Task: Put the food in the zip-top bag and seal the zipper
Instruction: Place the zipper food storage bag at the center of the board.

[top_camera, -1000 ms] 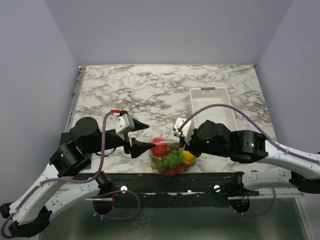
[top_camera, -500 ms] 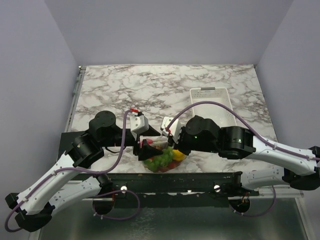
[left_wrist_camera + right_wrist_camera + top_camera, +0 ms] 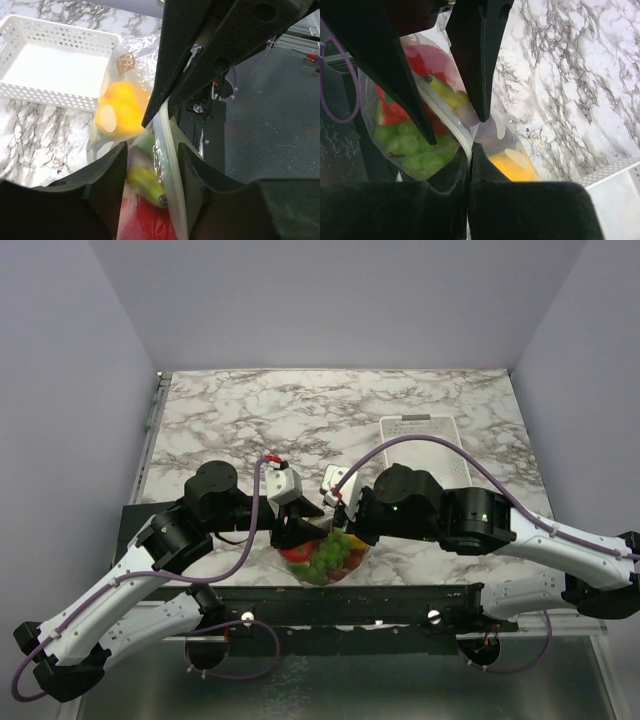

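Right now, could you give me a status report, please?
Right tool shut on zipper. Left tool open, straddling zipper. Food inside zip-top bag. Nothing blocking.

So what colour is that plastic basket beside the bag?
The basket is white, its walls dotted with small holes; clearest in the left wrist view.

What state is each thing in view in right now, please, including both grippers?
food: inside the bag.
zip-top bag: filled, held by its mouth strip.
zipper: pinched at one spot; whether it is sealed along its length, I cannot tell.
right gripper: shut on the zipper.
left gripper: open, fingers straddling the zipper.
white basket: upright on the table, empty.
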{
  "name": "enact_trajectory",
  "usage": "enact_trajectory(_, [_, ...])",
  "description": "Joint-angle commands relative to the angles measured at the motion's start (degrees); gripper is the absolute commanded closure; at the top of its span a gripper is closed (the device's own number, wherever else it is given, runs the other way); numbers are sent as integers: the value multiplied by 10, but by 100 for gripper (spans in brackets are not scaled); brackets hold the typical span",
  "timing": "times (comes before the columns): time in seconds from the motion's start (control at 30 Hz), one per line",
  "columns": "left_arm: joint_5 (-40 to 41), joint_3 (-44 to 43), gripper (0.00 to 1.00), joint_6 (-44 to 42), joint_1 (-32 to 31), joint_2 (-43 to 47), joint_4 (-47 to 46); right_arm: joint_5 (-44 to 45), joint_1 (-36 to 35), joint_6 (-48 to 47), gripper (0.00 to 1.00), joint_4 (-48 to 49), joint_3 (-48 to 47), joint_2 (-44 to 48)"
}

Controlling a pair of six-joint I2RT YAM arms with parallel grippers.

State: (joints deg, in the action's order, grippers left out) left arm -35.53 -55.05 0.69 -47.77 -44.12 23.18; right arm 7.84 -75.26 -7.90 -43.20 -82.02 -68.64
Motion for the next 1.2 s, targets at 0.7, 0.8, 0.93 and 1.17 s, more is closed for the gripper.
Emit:
enact_trajectory(0.7, [156, -21, 100, -4, -9, -24, 6, 36, 3, -2, 82, 40, 1, 44])
enact_trajectory(0.8, [203, -29, 100, -4, -9, -28, 6, 58, 3, -1, 66, 42, 22, 60])
enact_trajectory(0.93, [266, -40, 100, -4, -9, -40, 5, 95, 3, 3, 44, 47, 47, 91])
enact_trajectory(1.17, [391, -57, 100, -24, -8, -68, -5, 124, 3, 16, 36, 52, 84, 148])
